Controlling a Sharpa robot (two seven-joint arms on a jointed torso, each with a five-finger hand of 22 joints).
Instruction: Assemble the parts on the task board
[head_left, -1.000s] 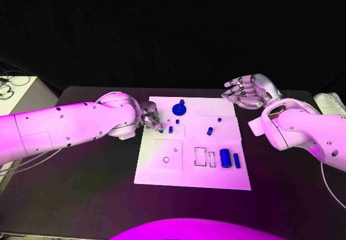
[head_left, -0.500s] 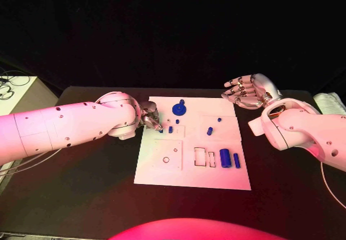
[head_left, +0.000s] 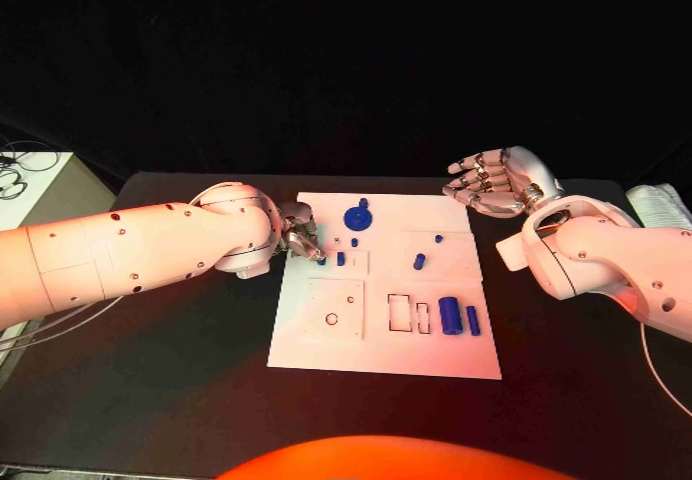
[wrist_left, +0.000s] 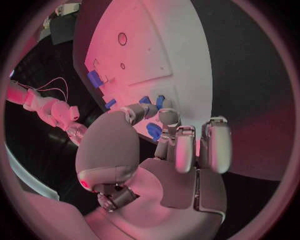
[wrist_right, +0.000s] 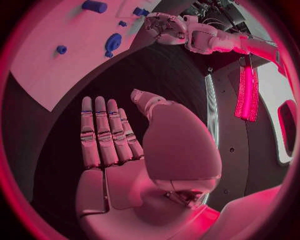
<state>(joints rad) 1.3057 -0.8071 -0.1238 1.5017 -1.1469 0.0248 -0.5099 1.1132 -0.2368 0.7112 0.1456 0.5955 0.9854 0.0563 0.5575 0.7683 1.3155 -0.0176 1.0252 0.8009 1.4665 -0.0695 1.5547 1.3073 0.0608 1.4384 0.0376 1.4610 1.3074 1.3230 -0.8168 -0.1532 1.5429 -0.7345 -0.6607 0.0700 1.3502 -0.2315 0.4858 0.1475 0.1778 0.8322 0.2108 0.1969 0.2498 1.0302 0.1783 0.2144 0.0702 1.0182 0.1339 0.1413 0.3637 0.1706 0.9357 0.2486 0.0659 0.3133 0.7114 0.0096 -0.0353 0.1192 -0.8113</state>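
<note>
While left hand (head_left: 300, 238) crowds board (head_left: 325, 345), white stack (head_left: 661, 208) sits apart.

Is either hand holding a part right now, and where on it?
The right hand holds nothing, fingers apart. The left hand is at the task board edge by a small blue part; a hold cannot be told.

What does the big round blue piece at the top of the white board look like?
The round blue piece is a dark blue disc with a small knob poking out toward the board's far edge. It looks like smooth plastic. It lies near the far edge of the white task board, left of the middle. Nothing touches it: the left hand is nearby at the board's left edge, and the right hand is off the far right corner.
</note>
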